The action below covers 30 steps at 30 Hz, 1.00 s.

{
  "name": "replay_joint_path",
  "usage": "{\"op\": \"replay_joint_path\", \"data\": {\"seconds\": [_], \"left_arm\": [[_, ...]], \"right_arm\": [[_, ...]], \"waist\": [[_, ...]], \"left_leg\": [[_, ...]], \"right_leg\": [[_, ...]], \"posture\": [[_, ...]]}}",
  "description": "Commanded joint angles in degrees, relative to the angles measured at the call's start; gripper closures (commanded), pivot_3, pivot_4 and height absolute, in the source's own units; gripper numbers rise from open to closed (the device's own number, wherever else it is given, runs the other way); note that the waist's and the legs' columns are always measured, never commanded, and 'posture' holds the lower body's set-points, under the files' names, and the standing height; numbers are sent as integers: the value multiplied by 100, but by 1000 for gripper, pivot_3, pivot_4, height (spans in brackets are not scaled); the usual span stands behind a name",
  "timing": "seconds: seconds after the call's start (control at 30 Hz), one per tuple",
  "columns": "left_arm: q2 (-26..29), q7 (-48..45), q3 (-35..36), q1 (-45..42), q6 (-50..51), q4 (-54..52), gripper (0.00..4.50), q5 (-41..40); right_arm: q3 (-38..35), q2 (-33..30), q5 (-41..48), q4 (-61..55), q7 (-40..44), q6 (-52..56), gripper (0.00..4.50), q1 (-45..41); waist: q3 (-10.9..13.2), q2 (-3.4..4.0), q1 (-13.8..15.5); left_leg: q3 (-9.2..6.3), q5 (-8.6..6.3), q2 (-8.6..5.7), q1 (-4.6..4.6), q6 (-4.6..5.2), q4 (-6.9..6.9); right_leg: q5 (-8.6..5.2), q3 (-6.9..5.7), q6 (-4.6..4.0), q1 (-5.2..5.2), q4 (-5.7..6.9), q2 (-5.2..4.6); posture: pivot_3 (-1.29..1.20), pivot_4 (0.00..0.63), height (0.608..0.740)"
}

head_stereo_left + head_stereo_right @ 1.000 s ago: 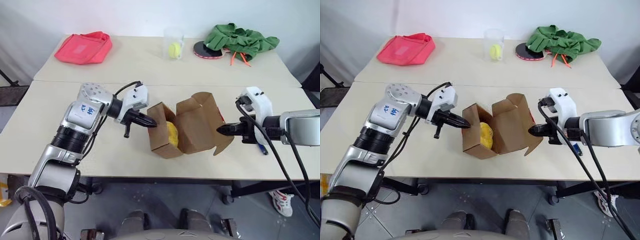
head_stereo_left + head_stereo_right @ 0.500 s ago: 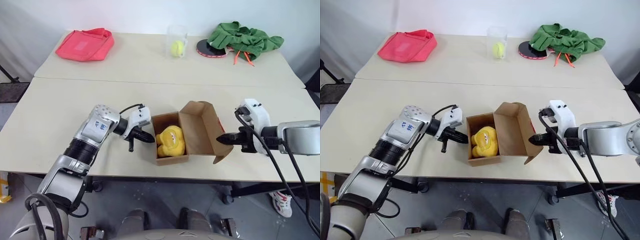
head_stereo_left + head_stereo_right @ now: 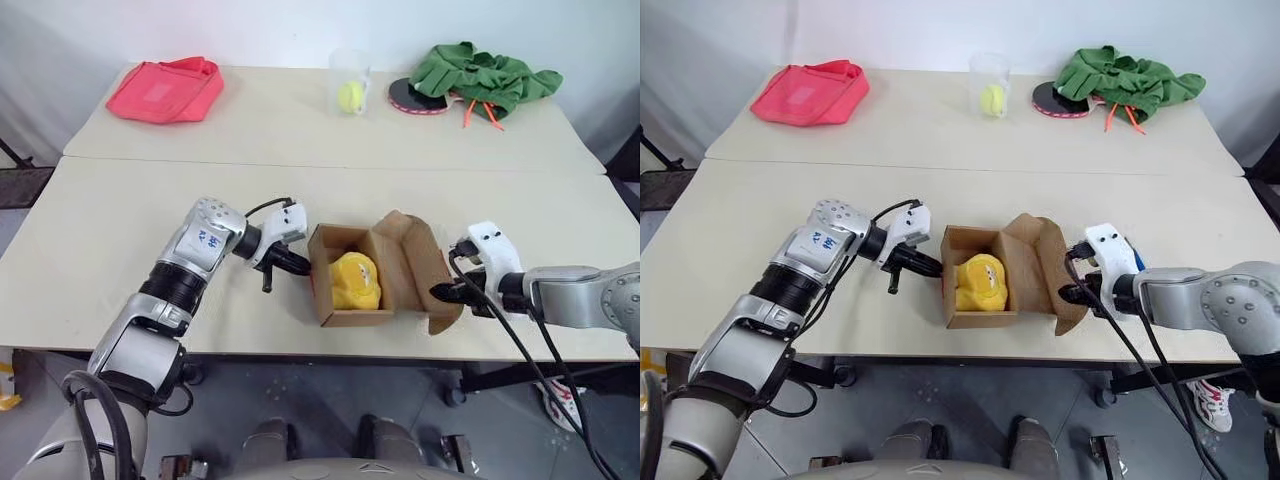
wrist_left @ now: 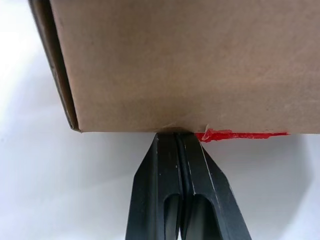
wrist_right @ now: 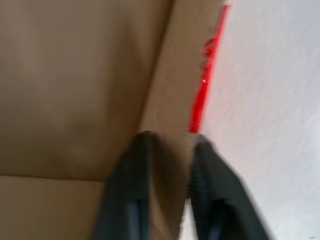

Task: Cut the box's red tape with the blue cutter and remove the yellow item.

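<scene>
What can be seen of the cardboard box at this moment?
The box is a small brown cardboard carton, open at the top, sitting on the near table close to its front edge. Its flaps are spread, the larger ones leaning out to the robot's right. The yellow item lies inside. Strips of the red tape cling to its edges. The left gripper, fingers shut, meets its left wall, and the right gripper has its fingers around the edge of the right flap.
</scene>
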Motion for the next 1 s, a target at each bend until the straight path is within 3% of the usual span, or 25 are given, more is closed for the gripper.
{"op": "replay_joint_path", "data": {"seconds": [0.03,0.23,0.47,0.57,0.83,1.0], "left_arm": [[29,-89,47,-143,-91,-81,4500,38],[88,-129,79,-86,-82,-95,4500,88],[154,-23,273,-69,-102,59,4500,6],[182,-45,400,-115,-168,183,3905,-46],[694,-290,682,-612,-309,856,1487,4],[838,-621,951,-1351,-215,891,16,-225]], "right_arm": [[-232,88,-421,-221,416,82,2088,-127],[-478,-128,-1055,-612,1170,142,17,-355],[-1001,-351,-1628,-851,1839,117,17,-274],[-1160,-555,-1931,-934,2231,21,0,-106],[-1769,-875,-2754,-777,3107,-421,0,265],[-2554,-881,-2919,-916,3987,-971,0,881]], "waist": [[0,0,0],[0,0,9],[0,0,8],[0,0,6],[0,0,-2],[2,-2,30]], "left_leg": [[0,0,0,-1,0,0],[-1,0,-1,-1,0,1],[-1,0,-4,0,-1,0],[-2,0,-4,-1,-1,0],[3,0,-6,0,-1,0],[1,-1,-6,-2,-3,-3]], "right_leg": [[0,-1,0,-1,0,0],[0,0,0,0,0,0],[0,-1,1,0,0,0],[0,-2,1,0,0,0],[1,-1,1,-2,1,2],[2,-3,4,-2,-1,6]], "posture": [[0,150,740],[0,150,740],[0,150,740],[0,150,740],[0,150,740],[0,150,740]]}}
